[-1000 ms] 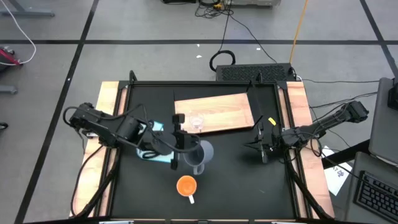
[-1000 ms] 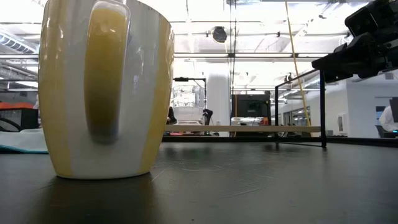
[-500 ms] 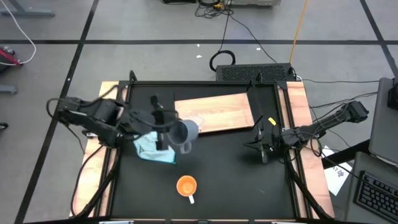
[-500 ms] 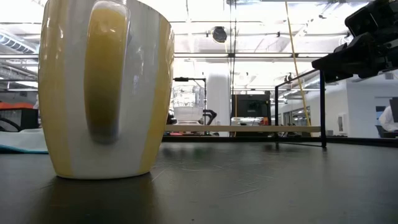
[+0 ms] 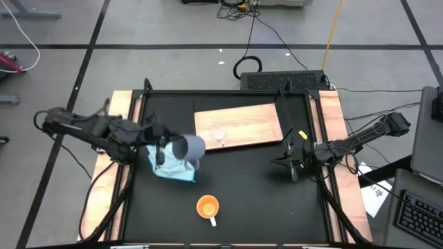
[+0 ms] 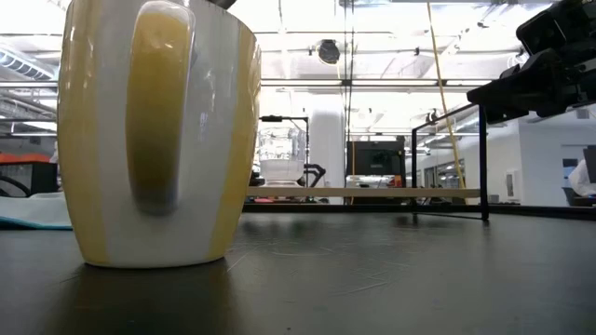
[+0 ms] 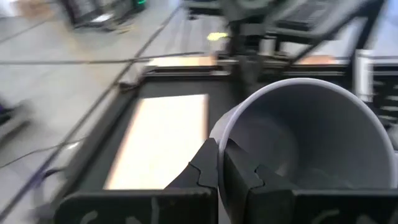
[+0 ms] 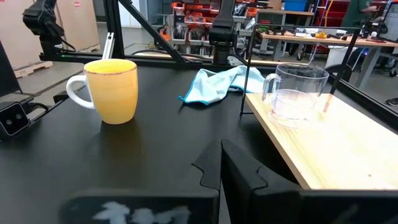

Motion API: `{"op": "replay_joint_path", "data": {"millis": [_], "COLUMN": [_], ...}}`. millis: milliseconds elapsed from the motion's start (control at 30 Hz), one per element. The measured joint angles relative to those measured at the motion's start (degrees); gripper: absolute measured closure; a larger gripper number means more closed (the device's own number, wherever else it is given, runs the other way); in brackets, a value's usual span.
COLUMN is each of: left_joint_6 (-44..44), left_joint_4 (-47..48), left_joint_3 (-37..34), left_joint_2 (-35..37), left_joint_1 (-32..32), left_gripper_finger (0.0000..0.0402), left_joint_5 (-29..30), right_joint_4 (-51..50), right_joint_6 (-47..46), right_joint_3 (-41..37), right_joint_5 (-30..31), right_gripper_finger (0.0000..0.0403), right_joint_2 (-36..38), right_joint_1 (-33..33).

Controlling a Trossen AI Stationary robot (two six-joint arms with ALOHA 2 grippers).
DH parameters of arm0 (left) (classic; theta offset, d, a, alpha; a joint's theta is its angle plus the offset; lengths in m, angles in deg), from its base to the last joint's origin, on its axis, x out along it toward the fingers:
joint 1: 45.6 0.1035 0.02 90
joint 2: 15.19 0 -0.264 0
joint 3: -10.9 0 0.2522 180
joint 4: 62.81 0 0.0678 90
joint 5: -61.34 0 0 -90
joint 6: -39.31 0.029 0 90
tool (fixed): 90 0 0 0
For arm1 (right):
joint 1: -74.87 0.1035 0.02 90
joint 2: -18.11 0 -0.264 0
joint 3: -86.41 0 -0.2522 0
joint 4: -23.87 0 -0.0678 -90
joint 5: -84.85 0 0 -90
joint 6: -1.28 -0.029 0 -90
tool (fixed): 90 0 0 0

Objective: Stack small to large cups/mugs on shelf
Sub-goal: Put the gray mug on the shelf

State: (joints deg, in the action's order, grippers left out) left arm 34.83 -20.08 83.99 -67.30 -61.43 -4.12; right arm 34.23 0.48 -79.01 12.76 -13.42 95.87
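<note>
In the high view my left gripper (image 5: 166, 146) carries the grey-blue mug (image 5: 187, 147) over the table's left half, above a light blue cloth (image 5: 171, 167). The mug lies tipped on its side, mouth toward the arm. The light-wood shelf board (image 5: 249, 121) stands raised on black wire legs at the table's far middle. The tiny clear glass cup (image 5: 219, 134) stands on its near-left part. The orange mug (image 5: 208, 206) stands upright on the table near the near edge, white handle toward the near side. My right gripper (image 5: 293, 164) waits shut, low at the table's right. My left gripper (image 7: 219, 152) is shut on the grey-blue mug's rim (image 7: 219, 127), the wall pinched with one finger (image 7: 239, 177) inside the mug and the other finger (image 7: 205, 168) outside. The mug is lifted clear of the table and tipped, its mouth facing back toward the wrist.
The light blue cloth lies crumpled below the held mug. Pale wooden rails (image 5: 121, 111) run along both table sides. The low view is largely filled by the orange mug (image 6: 154, 130). The right wrist view shows black tabletop (image 8: 155, 143) between the orange mug and the board.
My left gripper, keeping hold of the grey-blue mug, has drawn back from the table's middle toward its left and far side and risen. The mug has gone from upright to tipped on its side and now hangs over the cloth. The right arm has kept still.
</note>
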Motion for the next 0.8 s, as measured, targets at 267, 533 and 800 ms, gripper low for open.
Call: {"op": "replay_joint_path", "data": {"millis": [267, 533, 800], "left_joint_6": [1.0, 2.7, 1.8], "left_joint_4": [-23.4, -28.7, -30.6], "left_joint_3": [-15.5, -17.2, -17.2], "left_joint_2": [0.5, -2.6, -5.0], "left_joint_1": [-0.7, 0.6, 7.3], "left_gripper_finger": [0.0397, 0.0397, 0.0397], "left_joint_5": [-3.5, -5.1, -11.8], "right_joint_4": [0.2, 1.4, 1.4], "right_joint_6": [0.0, -0.1, -0.1], "right_joint_3": [0.0, 0.0, 0.0], "right_joint_5": [0.0, 0.0, 0.0], "right_gripper_finger": [0.0403, 0.0403, 0.0403], "right_joint_2": [0.0, 0.0, 0.0], "right_joint_1": [0.0, 0.0, 0.0]}}
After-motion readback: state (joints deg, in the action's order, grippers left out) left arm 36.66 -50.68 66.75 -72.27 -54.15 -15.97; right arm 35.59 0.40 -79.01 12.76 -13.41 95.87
